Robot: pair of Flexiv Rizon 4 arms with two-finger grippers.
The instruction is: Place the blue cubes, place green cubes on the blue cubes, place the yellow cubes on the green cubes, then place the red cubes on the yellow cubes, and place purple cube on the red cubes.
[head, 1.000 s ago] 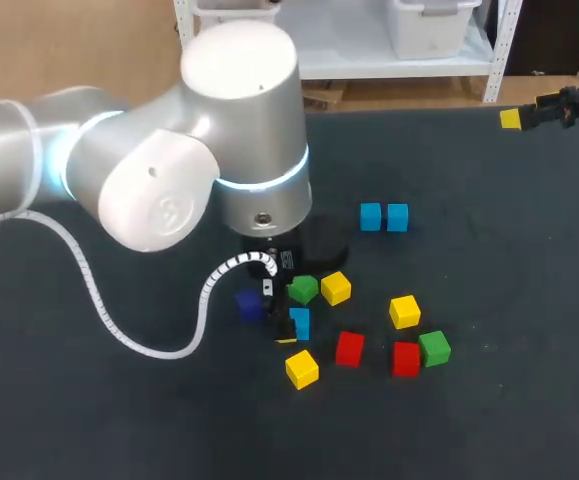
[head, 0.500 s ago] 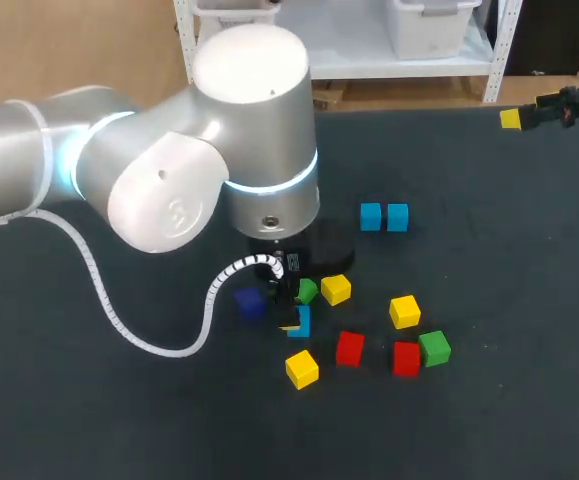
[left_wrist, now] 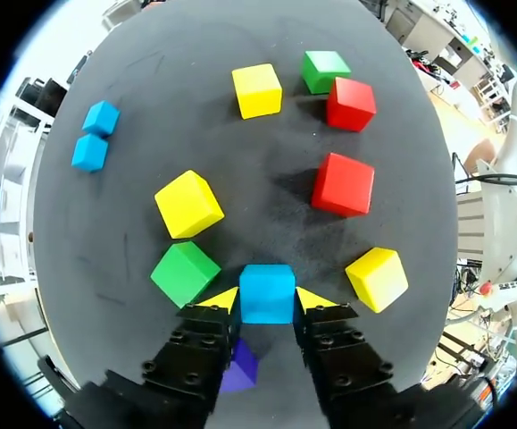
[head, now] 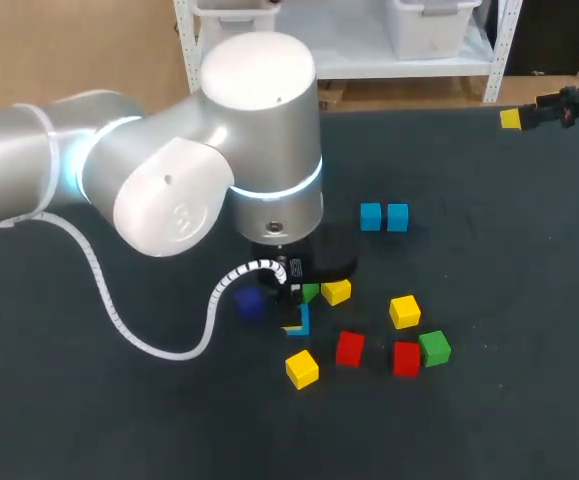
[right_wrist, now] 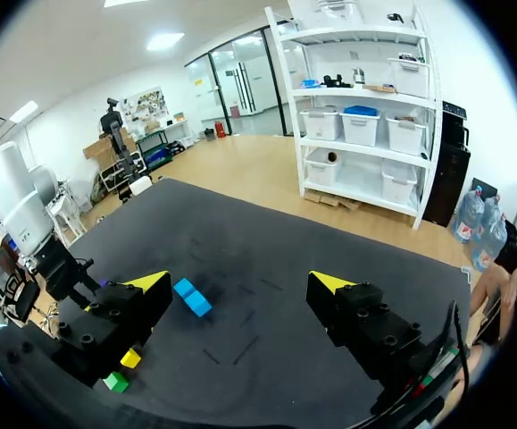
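My left gripper (left_wrist: pixel 267 300) is down among the scattered cubes, shut on a blue cube (left_wrist: pixel 267 293), a yellow tip against each of its sides. In the head view the big left arm hides most of that blue cube (head: pixel 300 320). Beside it lie a green cube (left_wrist: pixel 184 273) and a yellow cube (left_wrist: pixel 188 203); a purple cube (left_wrist: pixel 237 366) sits under the fingers. Two blue cubes (head: pixel 383 216) stand side by side farther back. My right gripper (right_wrist: pixel 240 281) hangs open and empty at the table's far right corner (head: pixel 544 110).
Ahead of the left gripper are two red cubes (head: pixel 349 348) (head: pixel 406 358), another green cube (head: pixel 434 347) and two more yellow cubes (head: pixel 404 311) (head: pixel 302 368). A white cable (head: pixel 129 325) loops over the black table (head: pixel 489 250) to the left.
The left gripper's fingers have closed in from wide open onto the blue cube, and the arm has shifted slightly to the right. The right arm has stayed still.
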